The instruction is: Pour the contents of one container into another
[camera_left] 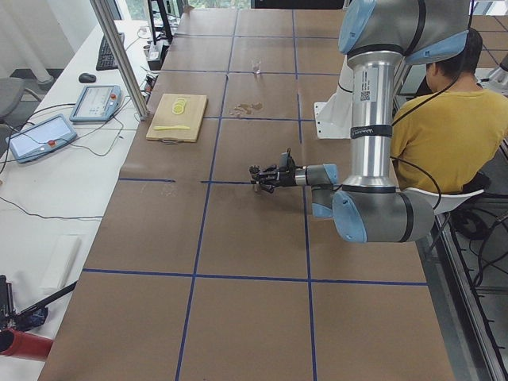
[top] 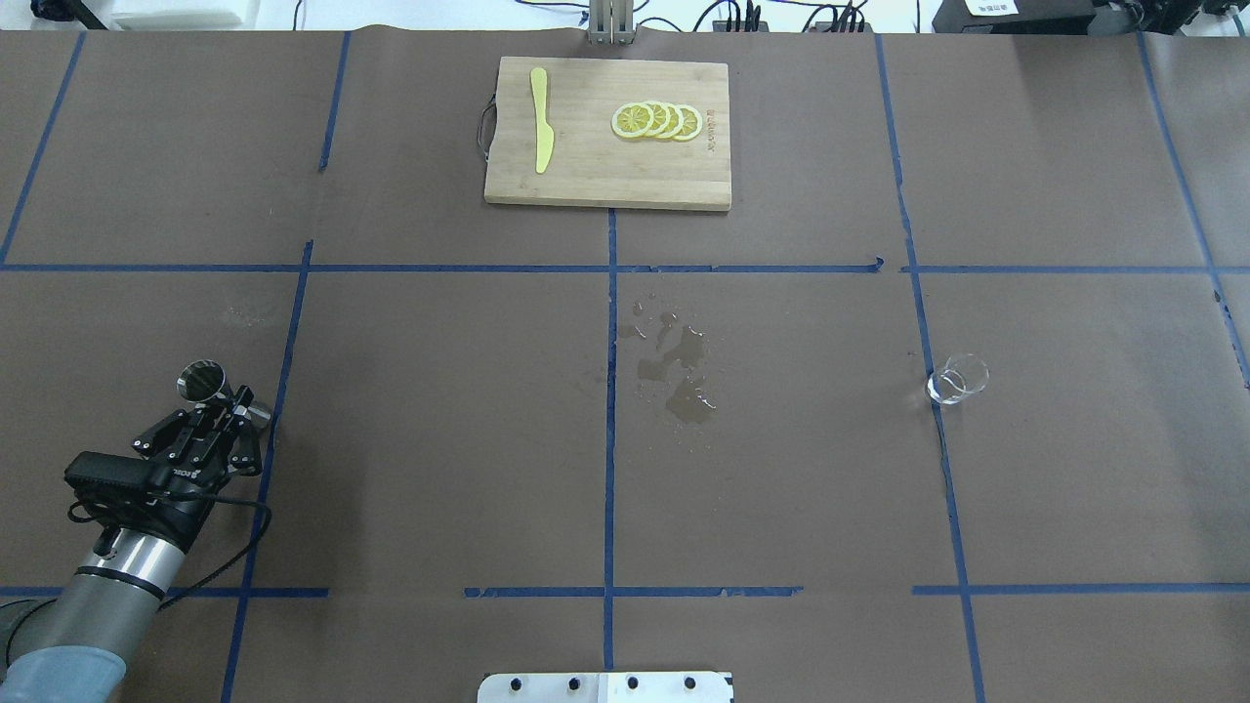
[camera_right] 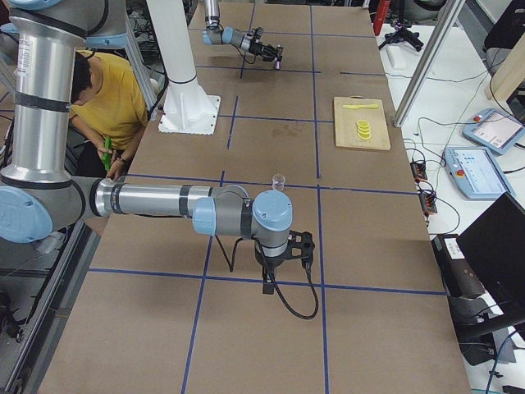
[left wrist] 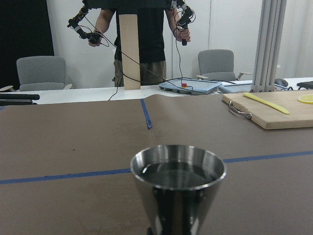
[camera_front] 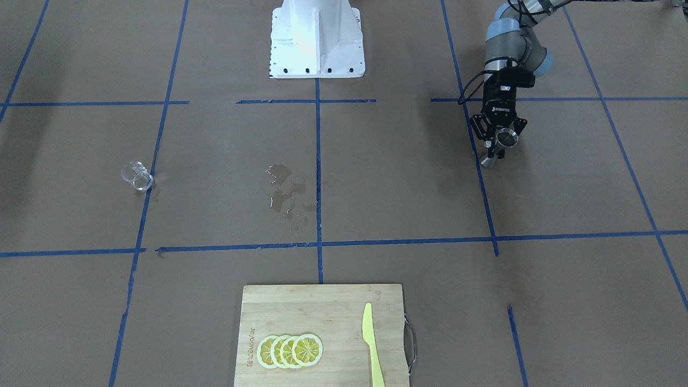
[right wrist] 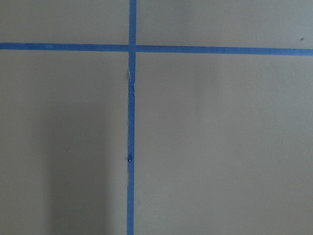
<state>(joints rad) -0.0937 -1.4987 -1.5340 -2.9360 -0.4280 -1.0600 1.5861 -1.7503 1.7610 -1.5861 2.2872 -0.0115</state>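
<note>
At table [camera_front: 408, 183], round glass cup [camera_front: 137, 176], steel jigger [left wrist: 178, 191]

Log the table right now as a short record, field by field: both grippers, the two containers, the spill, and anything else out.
left gripper: shut on the steel jigger, robot's left side
jigger contents: liquid seems to show inside, left wrist view
right gripper: seen only from the side, held above the table; open or shut unclear
glass cup: alone on the robot's right side, ungripped
spill: wet patch mid-table
cutting board: far edge, bearing yellow knife and lemon slices
</note>
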